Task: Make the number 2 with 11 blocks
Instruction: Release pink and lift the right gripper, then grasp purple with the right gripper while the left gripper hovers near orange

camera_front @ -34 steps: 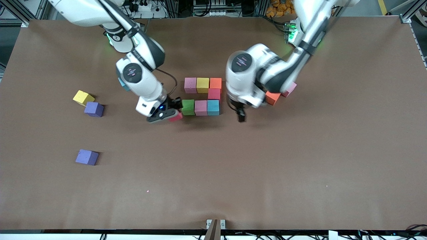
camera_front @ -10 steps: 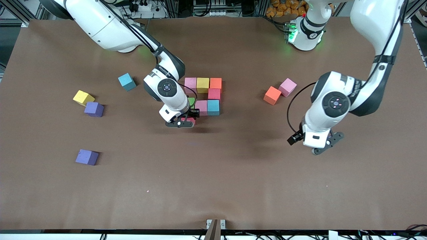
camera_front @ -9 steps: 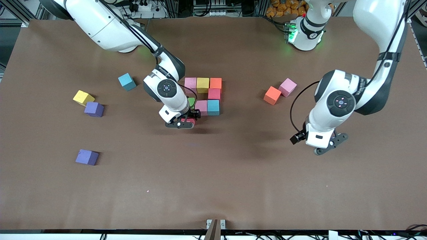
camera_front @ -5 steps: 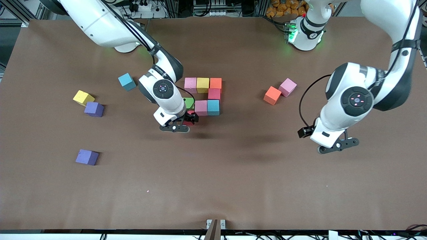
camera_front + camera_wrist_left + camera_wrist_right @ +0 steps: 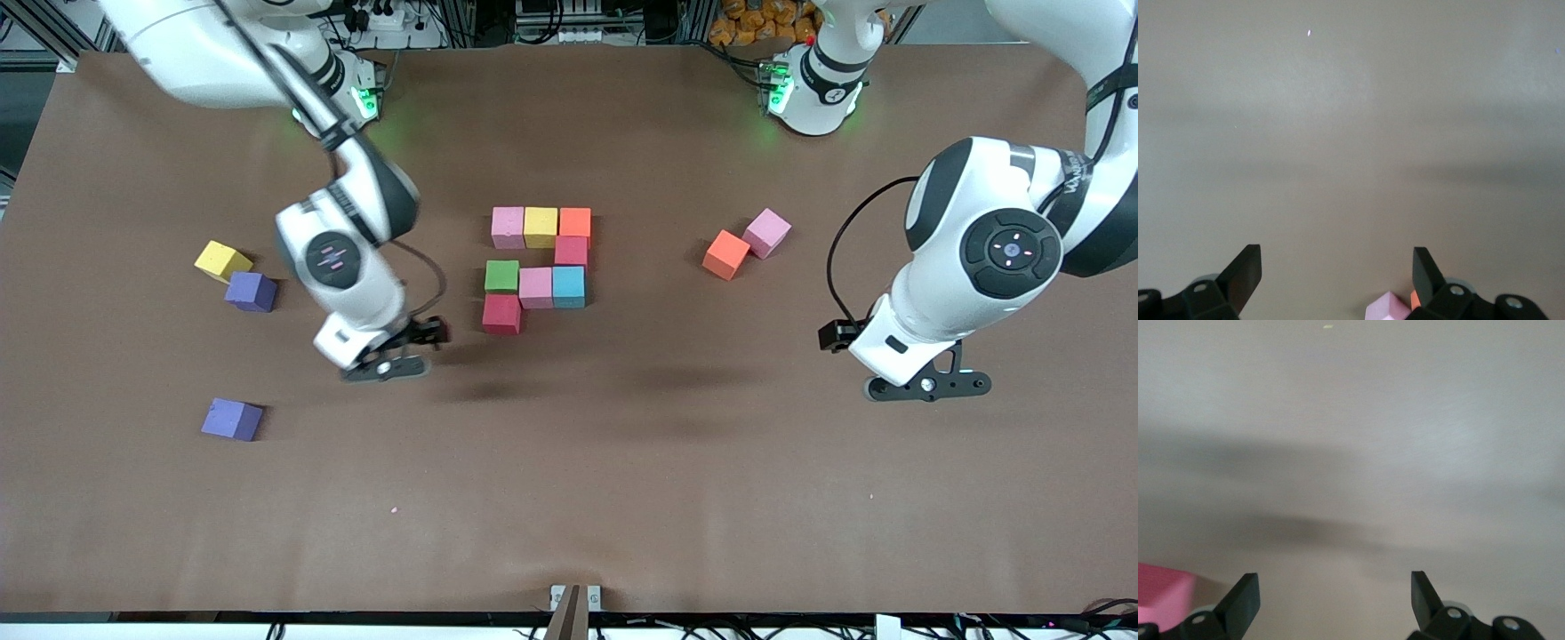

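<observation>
Several blocks lie edge to edge mid-table as part of the number 2 (image 5: 536,267). Its top row is pink (image 5: 508,227), yellow (image 5: 540,227) and orange (image 5: 575,222). A red block (image 5: 571,252) sits under the orange one, then come blue (image 5: 569,286), pink (image 5: 536,287) and green (image 5: 502,276). Another red block (image 5: 502,314) lies nearer the camera than the green one and shows at the edge of the right wrist view (image 5: 1158,597). My right gripper (image 5: 429,332) (image 5: 1335,581) hangs open and empty over bare table beside that red block. My left gripper (image 5: 834,336) (image 5: 1337,257) is open and empty too.
Loose orange (image 5: 725,254) and pink (image 5: 766,233) blocks lie toward the left arm's end; the pink one (image 5: 1388,308) shows in the left wrist view. Yellow (image 5: 222,260) and two purple blocks (image 5: 251,292) (image 5: 232,420) lie toward the right arm's end.
My right gripper opened, left the red block on the table next to the green one, and pulled away toward the right arm's end. The left arm drifted toward its own end.
</observation>
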You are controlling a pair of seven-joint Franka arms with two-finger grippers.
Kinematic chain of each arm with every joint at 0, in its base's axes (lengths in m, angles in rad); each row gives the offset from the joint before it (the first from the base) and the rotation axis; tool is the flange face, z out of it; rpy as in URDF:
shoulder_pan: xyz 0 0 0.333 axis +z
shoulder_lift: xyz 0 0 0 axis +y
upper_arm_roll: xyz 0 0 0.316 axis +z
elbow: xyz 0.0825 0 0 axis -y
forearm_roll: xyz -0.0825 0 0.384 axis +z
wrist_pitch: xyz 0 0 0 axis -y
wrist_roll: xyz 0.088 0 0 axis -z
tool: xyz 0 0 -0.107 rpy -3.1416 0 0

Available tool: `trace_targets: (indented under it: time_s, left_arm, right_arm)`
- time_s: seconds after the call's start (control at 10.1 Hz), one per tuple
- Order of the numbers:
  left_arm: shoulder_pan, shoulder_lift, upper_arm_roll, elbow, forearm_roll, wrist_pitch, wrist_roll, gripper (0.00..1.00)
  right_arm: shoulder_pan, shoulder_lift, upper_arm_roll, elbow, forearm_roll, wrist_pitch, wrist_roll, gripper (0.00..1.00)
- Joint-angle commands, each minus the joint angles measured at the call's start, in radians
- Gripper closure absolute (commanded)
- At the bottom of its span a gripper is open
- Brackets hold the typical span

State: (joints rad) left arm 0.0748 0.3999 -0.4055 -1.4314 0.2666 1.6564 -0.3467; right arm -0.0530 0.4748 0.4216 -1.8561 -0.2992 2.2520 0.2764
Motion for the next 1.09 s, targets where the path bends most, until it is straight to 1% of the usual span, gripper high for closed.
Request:
trace_targets:
  time_s: [0.0, 0.1, 0.2, 0.3, 0.4, 0.5, 0.69, 0.79, 0.89, 0.99]
  left_arm:
    - [0.005, -0.004, -0.003, 0.11, -0.062, -0.108, 0.101, 0.0]
    - [0.034, -0.004, -0.009, 0.117, -0.09, -0.109, 0.107, 0.0]
    - [0.04, -0.015, -0.012, 0.117, -0.102, -0.11, 0.109, 0.0]
    - [0.042, -0.036, -0.006, 0.115, -0.124, -0.11, 0.109, 0.0]
    - [0.042, -0.055, -0.003, 0.109, -0.145, -0.11, 0.11, 0.0]
    - [0.074, -0.085, -0.01, 0.061, -0.18, -0.106, 0.11, 0.0]
    - [0.082, -0.125, -0.012, -0.024, -0.208, -0.043, 0.109, 0.0]
    - [0.082, -0.136, -0.012, -0.043, -0.21, -0.041, 0.104, 0.0]
    - [0.086, -0.148, -0.01, -0.061, -0.21, -0.033, 0.1, 0.0]
    - [0.111, -0.168, -0.01, -0.078, -0.21, -0.015, 0.088, 0.0]
  right_arm:
    - [-0.115, -0.012, 0.009, -0.017, -0.011, 0.004, -0.373, 0.0]
    - [-0.158, 0.005, 0.006, 0.006, -0.018, 0.006, -0.508, 0.0]
    - [-0.2, 0.031, 0.005, 0.032, -0.018, 0.005, -0.646, 0.0]
    - [-0.241, 0.072, 0.002, 0.075, -0.02, 0.005, -0.798, 0.0]
    - [-0.252, 0.124, -0.016, 0.133, -0.017, 0.003, -0.959, 0.0]
    - [-0.267, 0.154, -0.036, 0.174, -0.02, 0.003, -1.059, 0.0]
    - [-0.327, 0.204, -0.037, 0.23, -0.023, 0.003, -1.222, 0.0]
    - [-0.346, 0.228, -0.037, 0.27, -0.026, -0.006, -1.291, 0.0]
    - [-0.35, 0.247, -0.037, 0.317, -0.052, -0.012, -1.372, 0.0]
    - [-0.35, 0.273, -0.037, 0.357, -0.086, -0.026, -1.384, 0.0]
